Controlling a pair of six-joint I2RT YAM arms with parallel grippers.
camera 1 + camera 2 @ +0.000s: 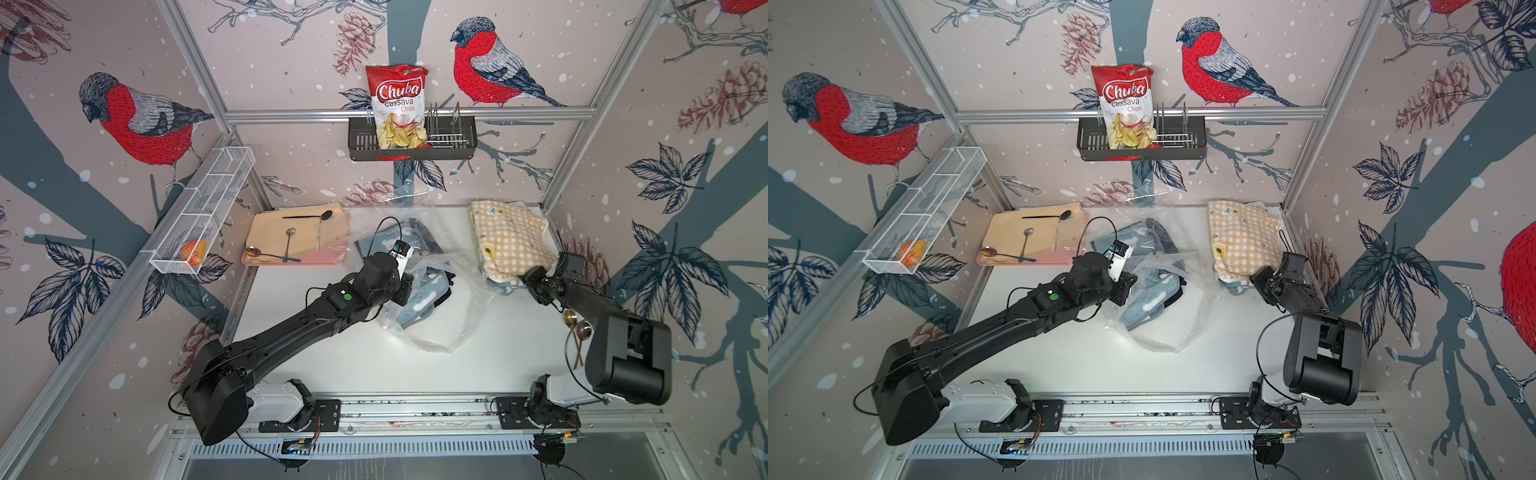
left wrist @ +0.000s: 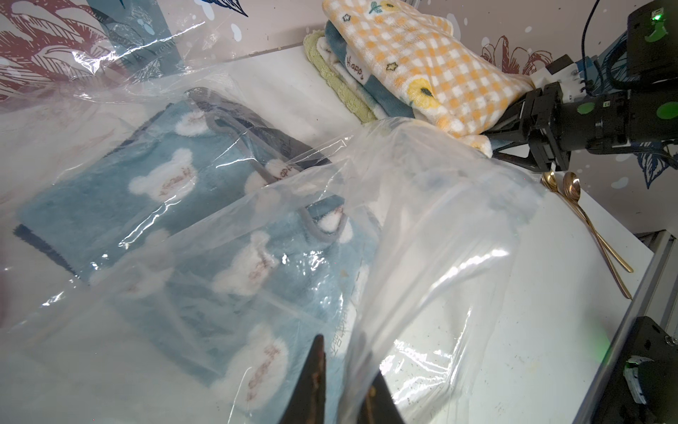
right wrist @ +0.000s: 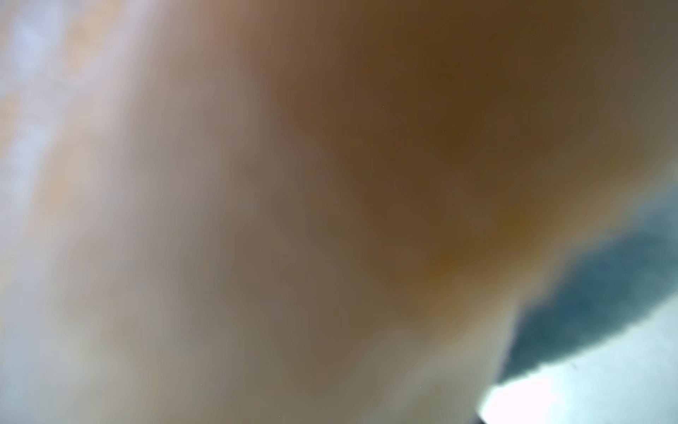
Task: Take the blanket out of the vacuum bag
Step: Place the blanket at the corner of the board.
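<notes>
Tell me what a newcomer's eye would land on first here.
A big crinkly vacuum bag sprawls mid-table, a blue bear-print blanket still inside, the left tool pinching its plastic. A yellow checked blanket lies folded at the far right corner, and a red chips bag stands in the black wall rack.

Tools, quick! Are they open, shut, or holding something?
Left tool: shut on the vacuum bag.
Right tool: open, at the checked blanket.
</notes>
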